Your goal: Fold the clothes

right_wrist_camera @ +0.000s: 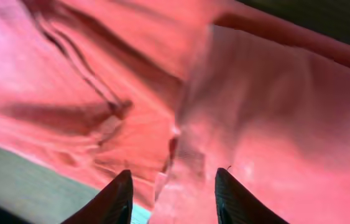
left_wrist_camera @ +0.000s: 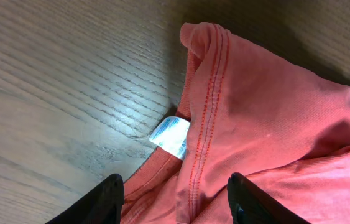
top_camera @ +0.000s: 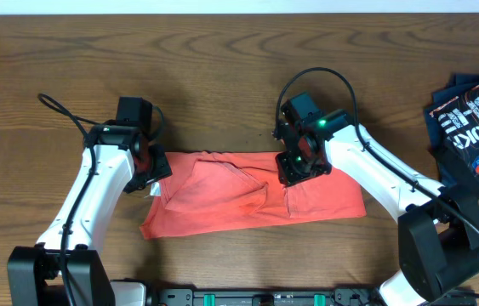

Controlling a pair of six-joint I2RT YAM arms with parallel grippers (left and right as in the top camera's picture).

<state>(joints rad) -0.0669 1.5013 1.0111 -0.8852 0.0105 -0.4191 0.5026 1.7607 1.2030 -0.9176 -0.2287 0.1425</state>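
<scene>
The red-orange T-shirt [top_camera: 248, 197] lies folded into a long band on the wooden table, lettering hidden. My left gripper [top_camera: 156, 177] is open over its left end; in the left wrist view the fingers [left_wrist_camera: 176, 202] straddle a stitched hem of the shirt [left_wrist_camera: 274, 118] beside the small white neck tag [left_wrist_camera: 170, 134]. My right gripper [top_camera: 300, 163] is open above the shirt's upper edge right of centre; in the right wrist view its fingers [right_wrist_camera: 173, 198] straddle a raised fold of the shirt [right_wrist_camera: 268, 124].
A dark navy garment [top_camera: 475, 127] with white lettering and round badges lies at the table's right edge. Bare wood table [top_camera: 205, 76] stretches behind the shirt. Both white arms reach in from the front.
</scene>
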